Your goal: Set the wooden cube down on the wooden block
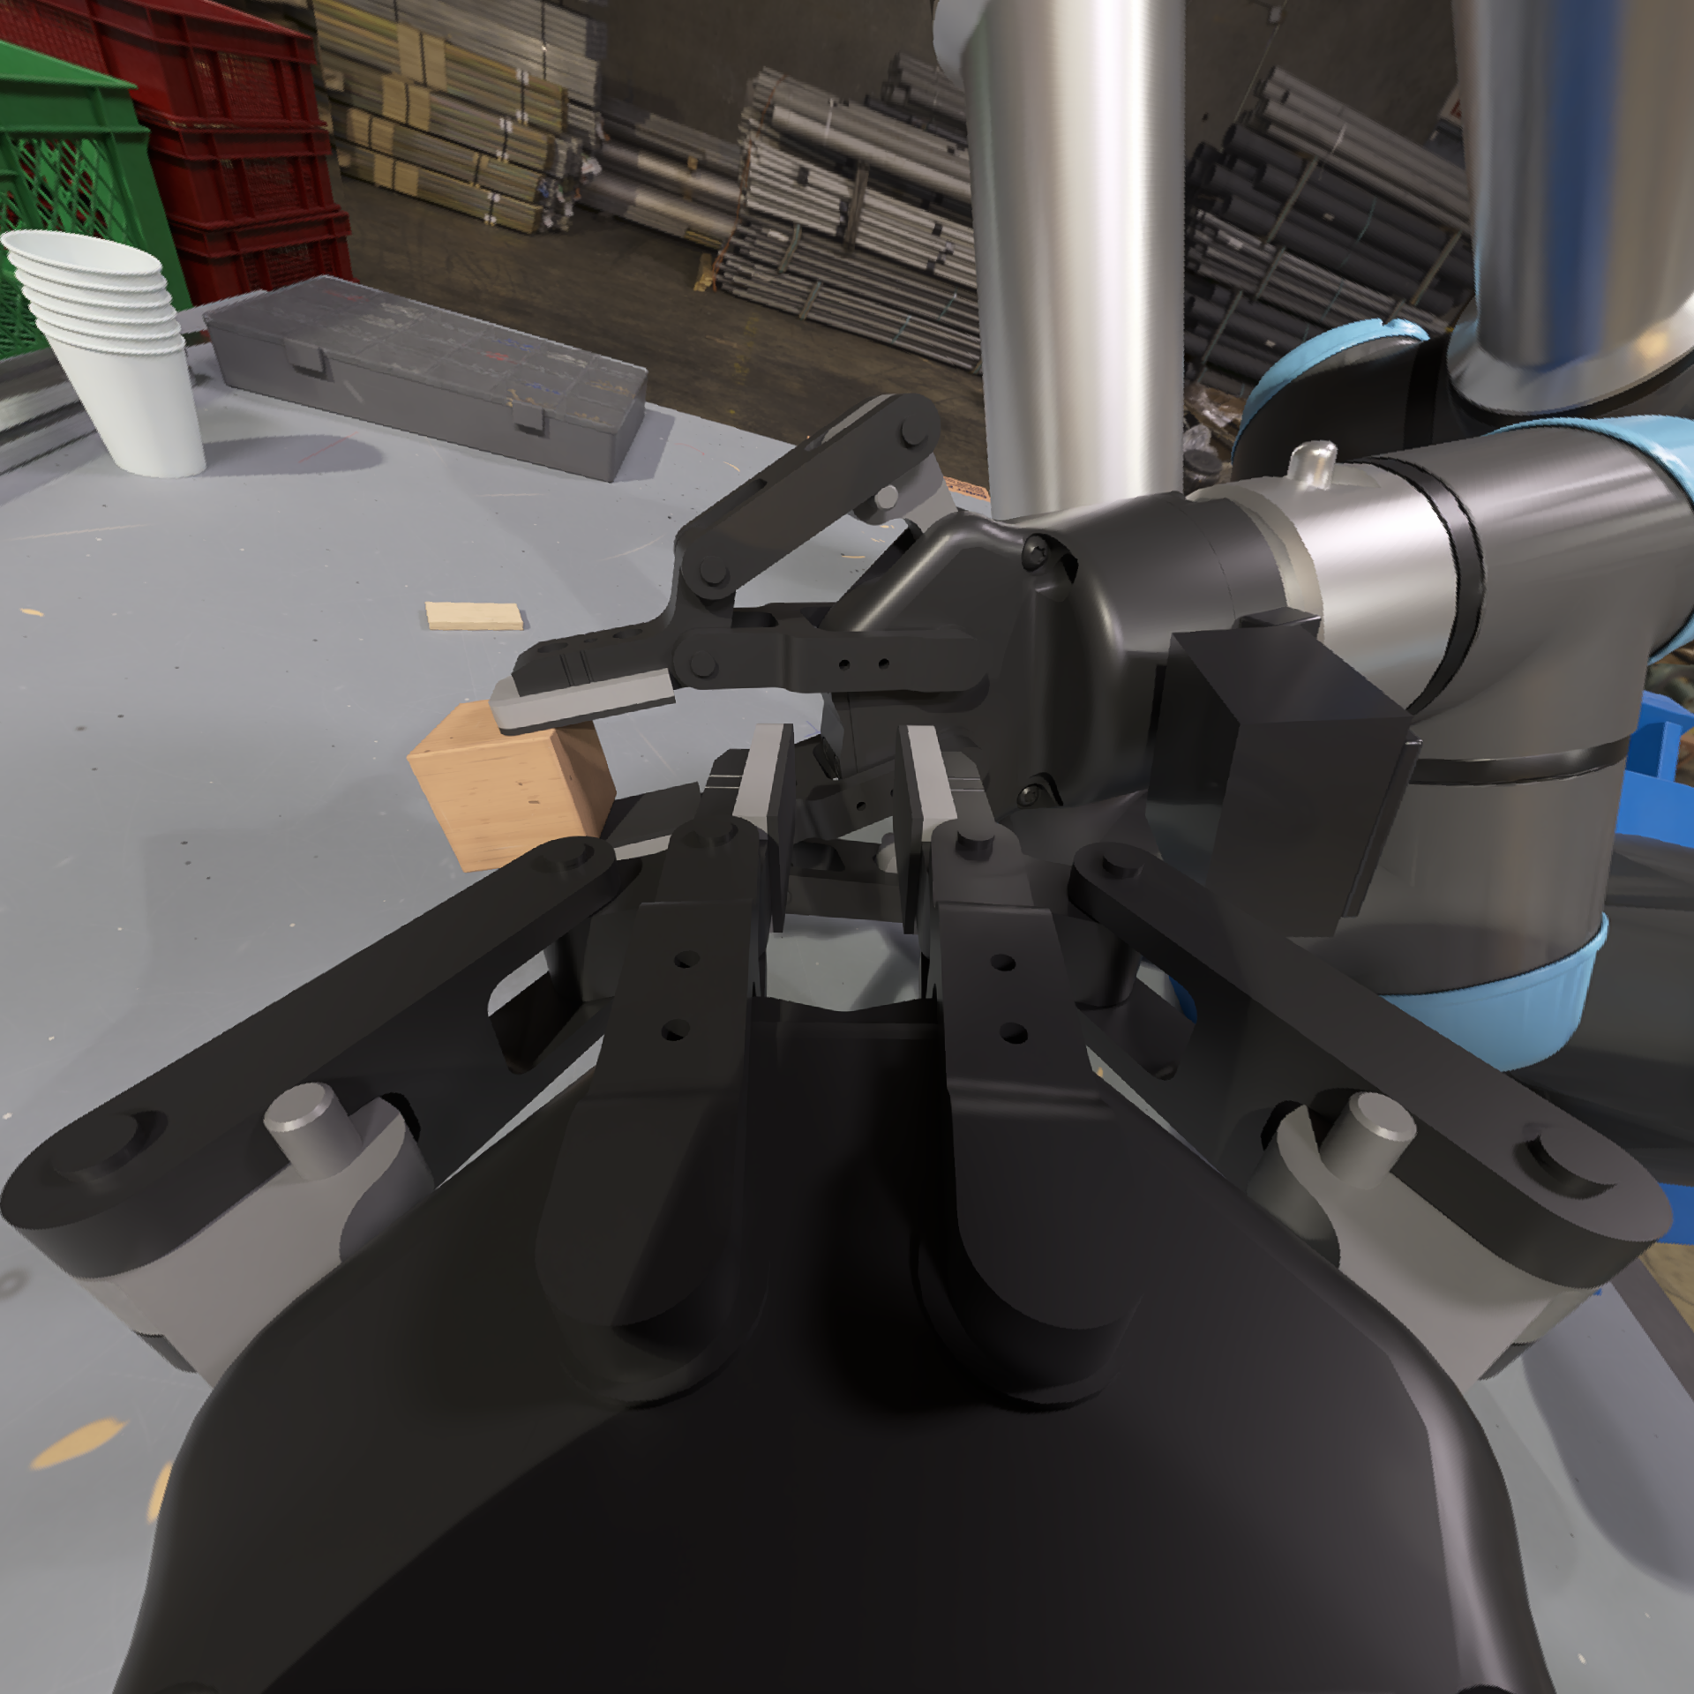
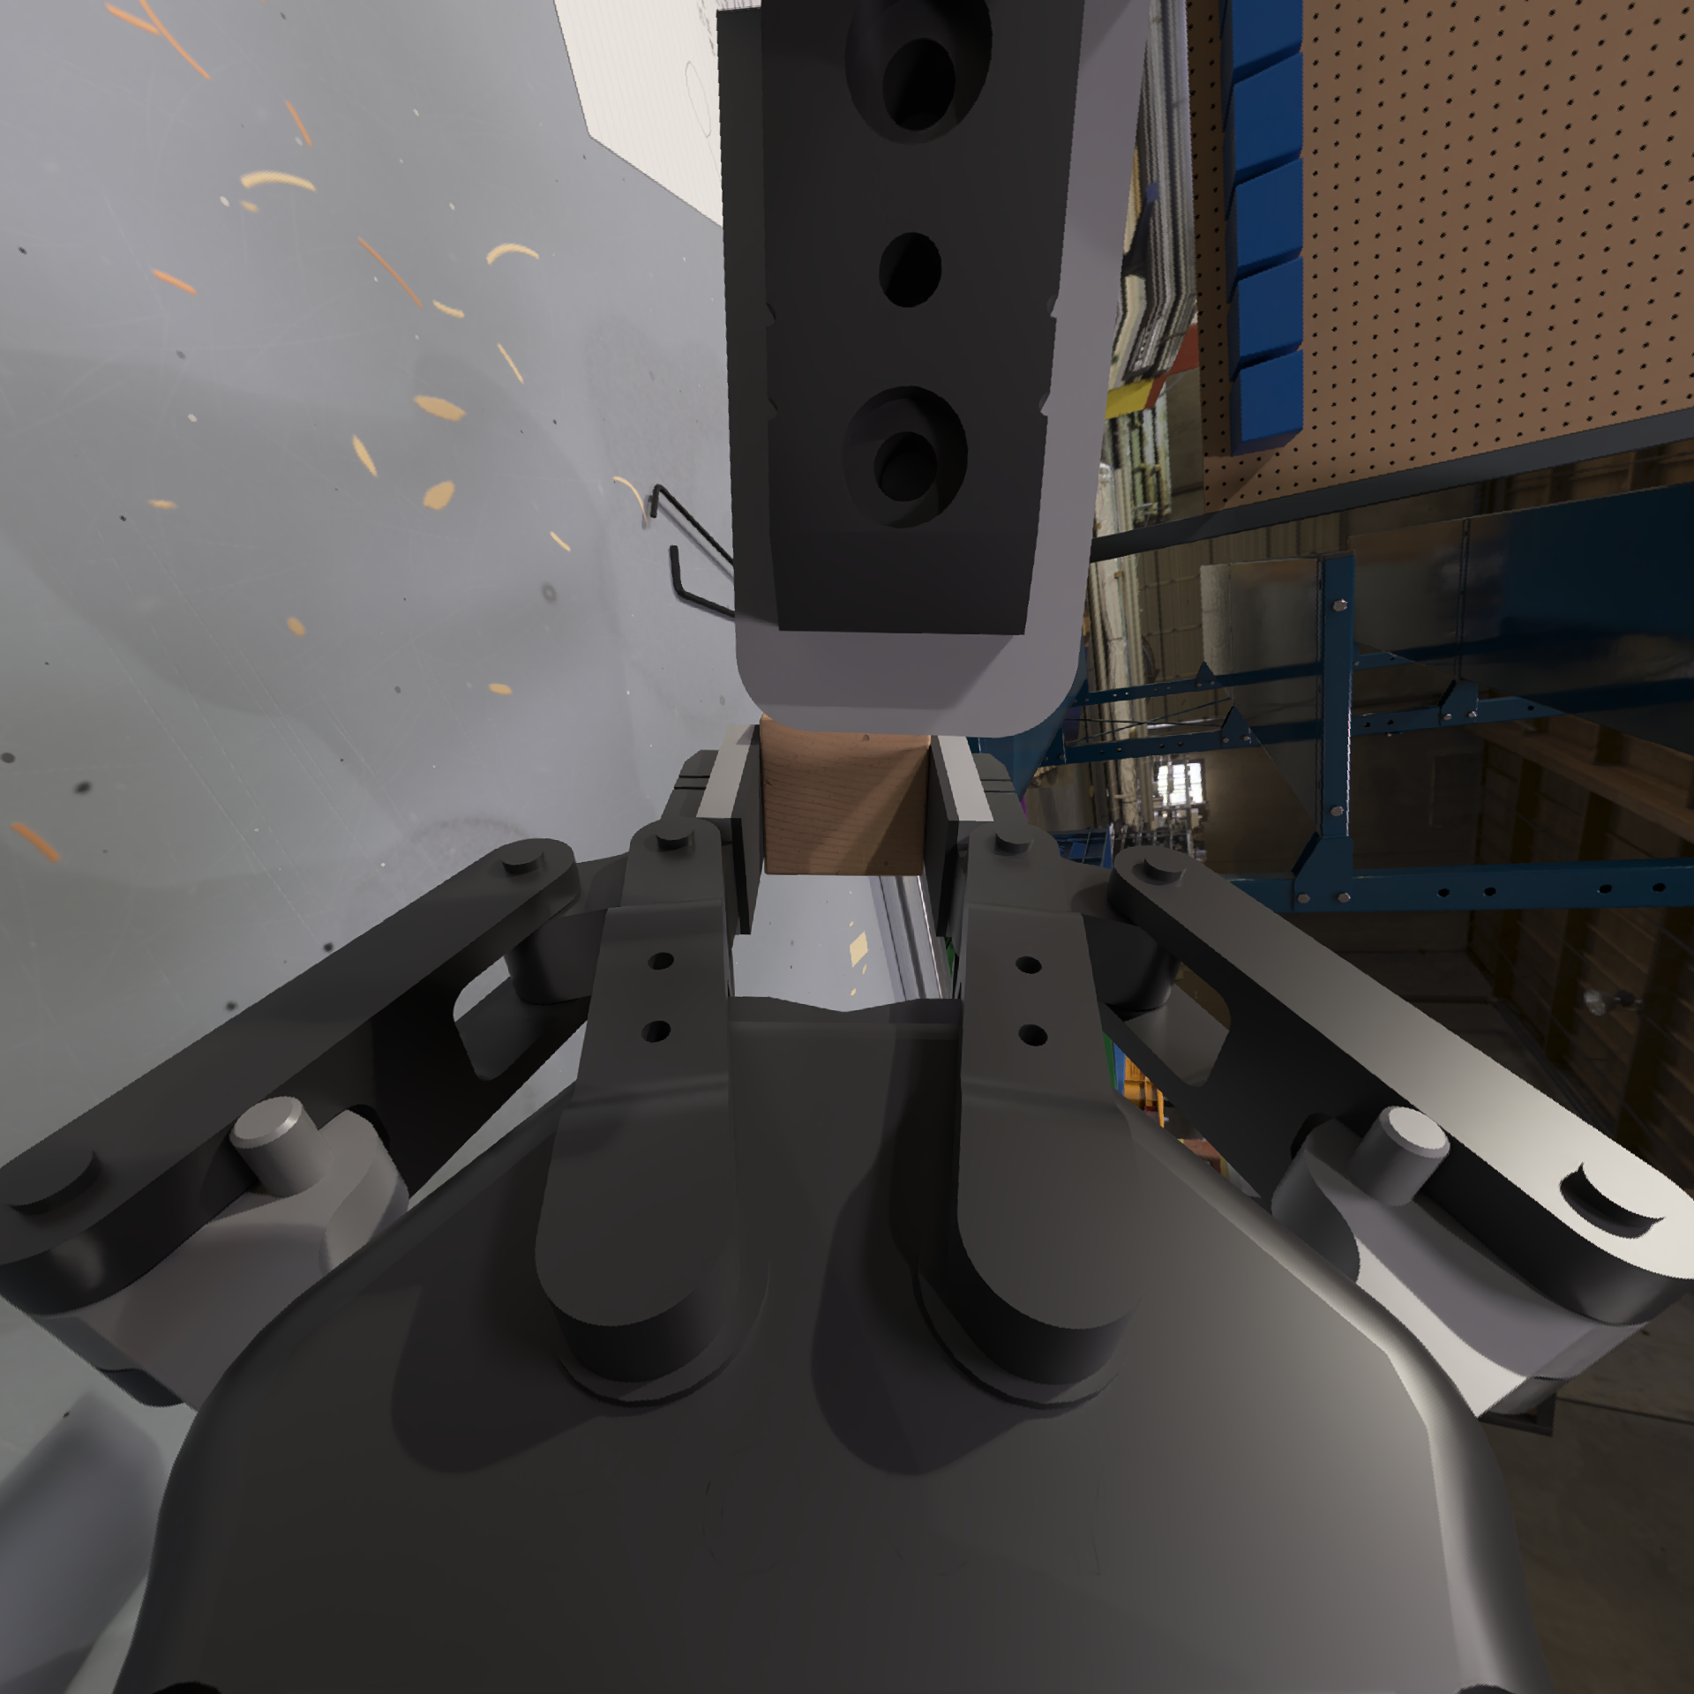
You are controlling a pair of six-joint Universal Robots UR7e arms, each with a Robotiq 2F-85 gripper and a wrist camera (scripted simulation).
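Note:
The wooden cube (image 1: pixel 495 788) is tilted and clamped between the fingers of my right gripper (image 1: pixel 573 775), which reaches in from the right. In the right wrist view the cube (image 2: pixel 843 816) sits between the pads of the right gripper (image 2: pixel 845 807). The wooden block (image 1: pixel 474 616) is a flat pale slab lying on the grey table (image 1: pixel 229 687) just beyond the cube. My left gripper (image 1: pixel 845 797) is next to the cube on its right, jaws partly apart with nothing between them. One of its fingers (image 2: pixel 907 367) shows large just past the cube.
A stack of white cups (image 1: pixel 119 367) and a long grey case (image 1: pixel 431 385) stand at the far left of the table, with green and red crates behind. Black hex keys (image 2: pixel 687 550) and a white sheet (image 2: pixel 642 110) lie on the table. Shelving with a pegboard (image 2: pixel 1467 229) stands beyond.

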